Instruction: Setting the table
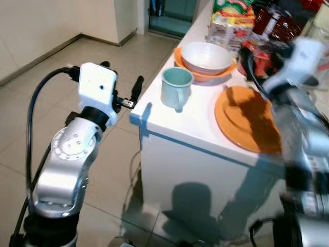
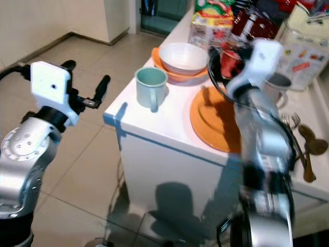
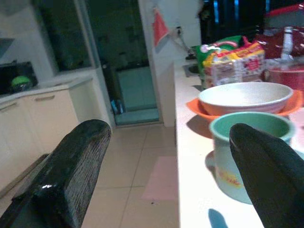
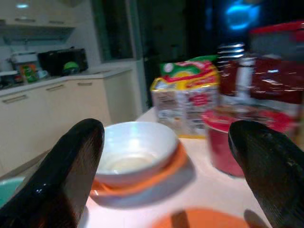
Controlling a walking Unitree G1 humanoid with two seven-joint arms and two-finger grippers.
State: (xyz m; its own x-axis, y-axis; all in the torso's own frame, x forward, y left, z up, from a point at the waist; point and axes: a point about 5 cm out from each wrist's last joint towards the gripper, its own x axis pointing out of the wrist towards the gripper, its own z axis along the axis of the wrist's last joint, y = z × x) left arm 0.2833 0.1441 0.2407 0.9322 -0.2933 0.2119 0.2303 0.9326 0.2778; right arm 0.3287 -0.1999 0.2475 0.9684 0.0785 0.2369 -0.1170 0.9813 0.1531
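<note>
On the white surface [image 1: 190, 123] stood one pale green mug [image 1: 176, 87] near the corner, its handle toward the robot, and behind it one white bowl [image 1: 206, 56] sat in a smaller orange plate [image 1: 181, 56]. One larger orange plate [image 2: 213, 121] lay flat just to the right of the mug, partly hidden by the right arm. At the far end were one bag of packaged food [image 2: 209, 23] with green, red and yellow print, a red container [image 4: 227, 142] and dark red packets [image 1: 280, 23]. At the right edge of the surface lay two forks [image 2: 293, 123] and two brownish spoons [image 2: 309, 146], close together. The left gripper [image 1: 134, 91] hung off the surface's left corner over the tiled floor [image 1: 67, 87], short of the mug, its two fingers [image 3: 71, 180] spread wide and holding nothing. The right gripper [image 4: 166, 175] was raised over the larger orange plate, aimed toward the bowl and the red container; its two fingers [image 4: 64, 175] were likewise wide apart and empty. The right arm was blurred in both eye views.
</note>
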